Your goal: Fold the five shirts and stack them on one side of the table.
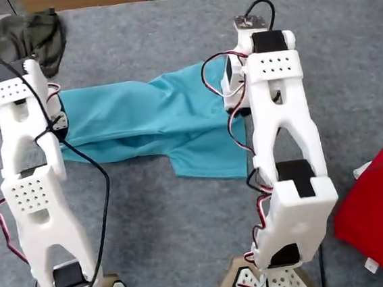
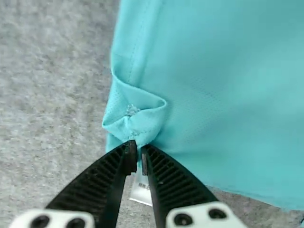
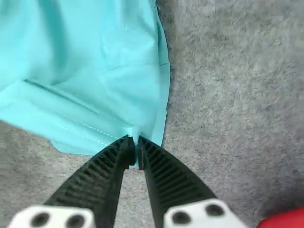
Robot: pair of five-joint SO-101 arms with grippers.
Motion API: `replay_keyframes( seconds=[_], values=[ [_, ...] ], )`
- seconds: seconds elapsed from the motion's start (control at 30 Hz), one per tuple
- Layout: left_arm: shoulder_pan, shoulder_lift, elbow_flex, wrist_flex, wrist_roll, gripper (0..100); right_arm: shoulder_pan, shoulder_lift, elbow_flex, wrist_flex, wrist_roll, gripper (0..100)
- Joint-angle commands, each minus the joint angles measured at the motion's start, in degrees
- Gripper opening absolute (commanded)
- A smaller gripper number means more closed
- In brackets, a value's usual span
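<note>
As I held the teal shirt (image 1: 141, 118) at two places, it lay stretched across the grey table (image 1: 153, 242) between my two arms, wrinkled and partly folded over itself. My left gripper (image 2: 137, 149) was closed on a small bunched fold at one edge of that shirt (image 2: 213, 71), both black fingers pressed together with the cloth pinched at their tips. One white label (image 2: 140, 192) showed just beneath those fingers, against the table. My right gripper (image 3: 134, 142) was likewise clamped, its tips nipping the hemmed edge of the teal cloth (image 3: 80, 61) where it met the bare grey surface.

From above I counted four shirts. The teal one was in the middle, reaching from my left arm (image 1: 31, 166) to my right arm (image 1: 281, 128). One olive-green shirt (image 1: 25, 37) sat crumpled in the far corner on my left side, apart from the teal one. One red shirt (image 1: 381, 213) lay flat at the table's edge on my right side, over a white one, well apart from the other two and cut off by the frame.
</note>
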Motion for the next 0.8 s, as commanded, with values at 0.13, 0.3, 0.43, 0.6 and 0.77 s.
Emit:
replay_keyframes(
  seconds=[0.13, 0.3, 0.43, 0.6, 0.77],
  values=[
    [-1.9, -1.5, -0.2, 0.8, -0.4, 2, -1.0, -6.9, 1.1, 0.6, 0.4, 0.5],
    [-1.8, -1.5, 1.8, 0.8, -0.4, 2, -0.7, -6.2, 5.1, -1.5, 0.4, 0.5],
    [-1.8, -1.4, 1.8, 0.8, -1.7, 2, 0.5, -6.1, 7.1, -4.4, 0.4, 0.5],
    [-1.3, -1.4, 1.8, 0.8, -4.2, 10, 0.8, -5.8, 7.2, -4.3, 0.4, 0.6],
    [-1.1, -1.5, 1.1, 0.8, -1.1, 21, 0.8, -5.8, 7.3, -3.9, 0.4, 0.9]
  ],
)
